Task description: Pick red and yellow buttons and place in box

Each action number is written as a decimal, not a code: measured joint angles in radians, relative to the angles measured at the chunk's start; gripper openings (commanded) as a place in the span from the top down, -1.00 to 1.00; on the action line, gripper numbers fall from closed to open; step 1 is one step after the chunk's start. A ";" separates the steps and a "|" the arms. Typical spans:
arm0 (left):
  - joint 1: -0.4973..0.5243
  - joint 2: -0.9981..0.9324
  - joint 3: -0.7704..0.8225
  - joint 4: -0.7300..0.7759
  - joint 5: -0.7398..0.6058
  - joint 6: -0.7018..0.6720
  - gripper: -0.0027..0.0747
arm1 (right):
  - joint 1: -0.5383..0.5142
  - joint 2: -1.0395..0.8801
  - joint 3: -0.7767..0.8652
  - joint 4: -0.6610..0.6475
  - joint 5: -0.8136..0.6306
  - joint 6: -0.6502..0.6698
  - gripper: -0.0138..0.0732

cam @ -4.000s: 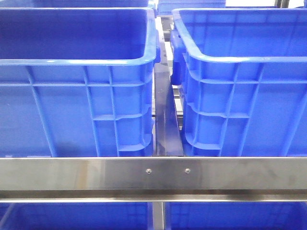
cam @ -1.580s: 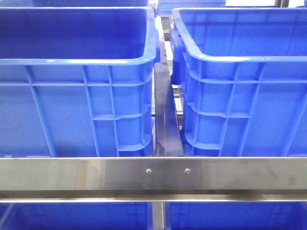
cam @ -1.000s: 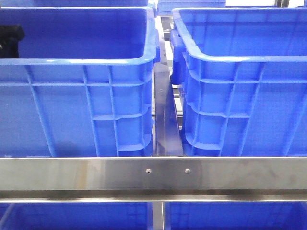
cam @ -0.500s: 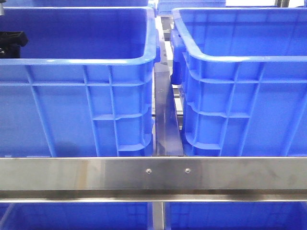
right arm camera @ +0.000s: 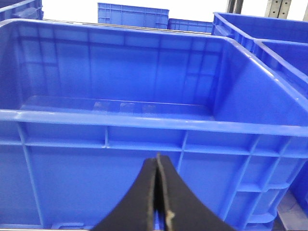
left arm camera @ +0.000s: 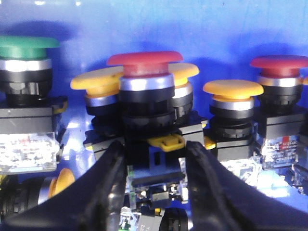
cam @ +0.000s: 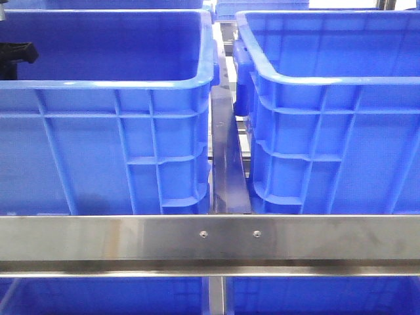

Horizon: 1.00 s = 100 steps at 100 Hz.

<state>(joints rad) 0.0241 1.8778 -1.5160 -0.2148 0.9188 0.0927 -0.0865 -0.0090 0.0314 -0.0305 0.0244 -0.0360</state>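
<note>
Progress: early stage, no button visibly delivered, as far as these views show.

Left pincer (left arm camera: 154, 192): two black curved fingers spread apart on either side of the black base block of a red mushroom-headed plastic push button (left arm camera: 144, 60) with a silver collar. Whether the fingers touch the block cannot be told; a grip appears imminent rather than made. In the front view only a black part of this arm (cam: 14, 51) shows, low inside the left-hand large blue ribbed plastic crate (cam: 111, 84).

Stock around the target: orange-yellow mushroom-headed buttons just behind it on both sides (left arm camera: 96, 79), another yellow one (left arm camera: 230, 89) near, a second red one (left arm camera: 281, 62) beyond that, and a green-headed button (left arm camera: 26, 45) well apart. All stand on a blue floor, judged to be that crate's.

Right pincer (right arm camera: 158, 192): black fingers pressed together, holding nothing, facing the outer wall of a large blue plastic box with rolled rim (right arm camera: 144, 120). Its interior, where visible, shows no buttons.

Remaining, by judgement: close on the red button, lift it out, place it in the box, then repeat for a yellow one.

Fixtures: steel rail (cam: 210, 239) across the front.
</note>
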 measured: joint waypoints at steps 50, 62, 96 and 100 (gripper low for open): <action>0.000 -0.159 0.000 -0.265 0.069 0.306 0.47 | 0.000 0.000 0.000 0.000 -0.002 0.000 0.84; 0.000 -0.194 0.000 -0.405 0.183 0.389 0.47 | 0.000 0.000 0.000 0.000 -0.002 0.000 0.84; -0.086 -0.203 0.000 -0.716 0.298 0.564 0.47 | 0.000 0.000 0.000 0.000 -0.005 0.000 0.84; -0.114 -0.203 0.000 -0.720 0.298 0.566 0.47 | 0.000 0.000 0.000 0.000 -0.005 0.000 0.84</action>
<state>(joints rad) -0.0896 1.6749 -1.5160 -0.9346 1.2163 0.6590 -0.0865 -0.0090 0.0314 -0.0305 0.0189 -0.0360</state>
